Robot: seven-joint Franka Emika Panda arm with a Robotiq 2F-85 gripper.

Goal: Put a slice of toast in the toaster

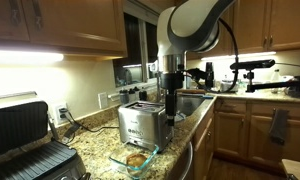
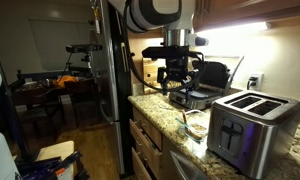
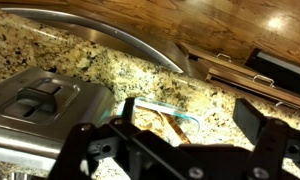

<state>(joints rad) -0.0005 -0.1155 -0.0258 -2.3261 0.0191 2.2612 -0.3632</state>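
Observation:
The slice of toast [image 1: 137, 158] lies in a clear glass dish [image 1: 123, 160] on the granite counter, in front of the steel toaster [image 1: 140, 124]. In the wrist view the toast [image 3: 175, 127] shows as a brown strip inside the dish [image 3: 163, 103], with the toaster [image 3: 40, 100] at the left. My gripper [image 1: 171, 110] hangs open and empty above the counter, beside the toaster and above the dish. Its two dark fingers frame the dish in the wrist view [image 3: 170, 150]. It also shows in an exterior view [image 2: 180, 88], left of the toaster [image 2: 252, 125].
A black-and-silver contact grill [image 1: 30, 140] stands at the counter's near end. A steel sink [image 1: 195, 100] lies behind the gripper, and the dishwasher handle shows in the wrist view [image 3: 90, 25]. Wooden cabinets hang above, and the counter edge drops off to the floor.

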